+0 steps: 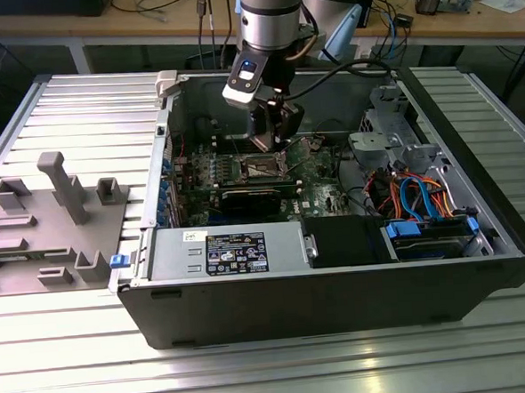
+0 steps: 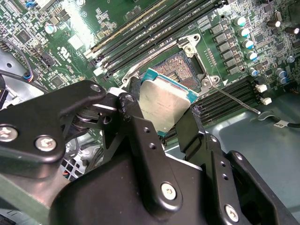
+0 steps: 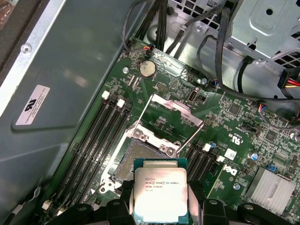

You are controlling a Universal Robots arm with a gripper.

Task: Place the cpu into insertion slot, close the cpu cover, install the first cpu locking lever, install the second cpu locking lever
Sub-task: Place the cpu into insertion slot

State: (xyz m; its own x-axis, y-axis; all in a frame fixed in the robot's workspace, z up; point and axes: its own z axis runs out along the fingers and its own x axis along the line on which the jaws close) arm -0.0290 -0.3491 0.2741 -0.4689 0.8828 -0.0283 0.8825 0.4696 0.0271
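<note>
Step one: black gripper (image 2: 161,112) clamps silver-topped square cpu (image 3: 160,190) over dark metal-framed insertion slot (image 3: 137,152); seating demands squared alignment.

Gripper (image 1: 272,135) hangs right over the insertion slot (image 3: 137,158), down inside the computer case (image 1: 340,299). The cpu (image 3: 160,194) sits between the fingers (image 2: 138,126), just above the slot, not in it. Cpu cover (image 3: 178,108) stands raised on the slot's far side. Memory slots (image 3: 101,138) flank the slot on both sides.
</note>
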